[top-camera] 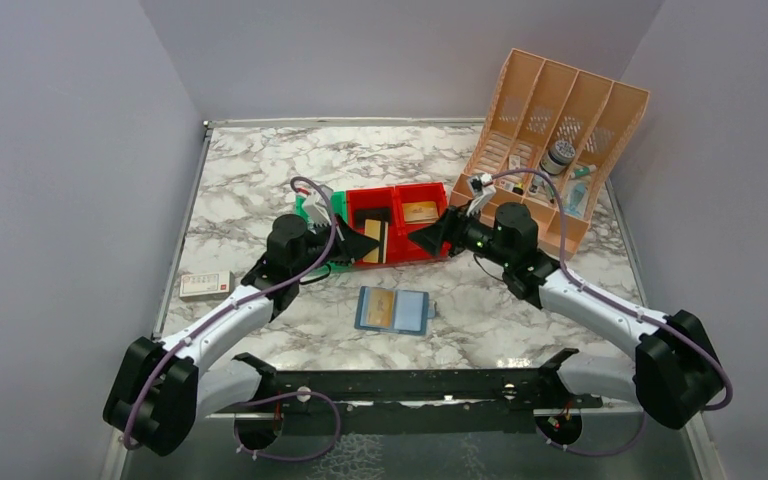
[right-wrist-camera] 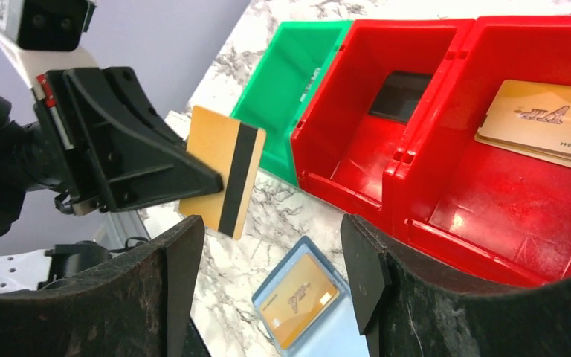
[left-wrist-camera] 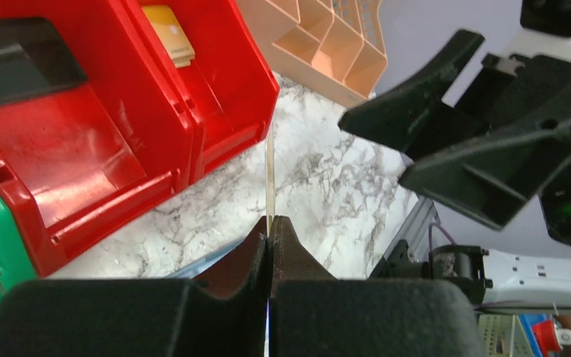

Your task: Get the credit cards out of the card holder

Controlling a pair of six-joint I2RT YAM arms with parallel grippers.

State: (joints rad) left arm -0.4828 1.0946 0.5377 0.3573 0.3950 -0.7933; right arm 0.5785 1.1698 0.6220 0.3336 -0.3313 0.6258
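Observation:
The blue card holder [top-camera: 392,310] lies open on the marble in front of the bins, with a gold credit card [right-wrist-camera: 302,300] in its left pocket. My left gripper [top-camera: 360,243] is shut on another gold credit card [right-wrist-camera: 223,169] with a black stripe, held upright above the table and seen edge-on [left-wrist-camera: 269,175] in the left wrist view. My right gripper [right-wrist-camera: 271,260] faces it from the right, open, with nothing between its fingers [right-wrist-camera: 182,256]. More gold cards [right-wrist-camera: 543,123] lie in the right red bin [top-camera: 422,228].
Two red bins sit side by side behind the grippers; the middle one [right-wrist-camera: 357,141] holds a dark flat item. A green bin [right-wrist-camera: 286,82] stands to their left. A peach divider rack [top-camera: 560,120] is at the back right. A white-and-red box [top-camera: 205,285] lies at the left edge.

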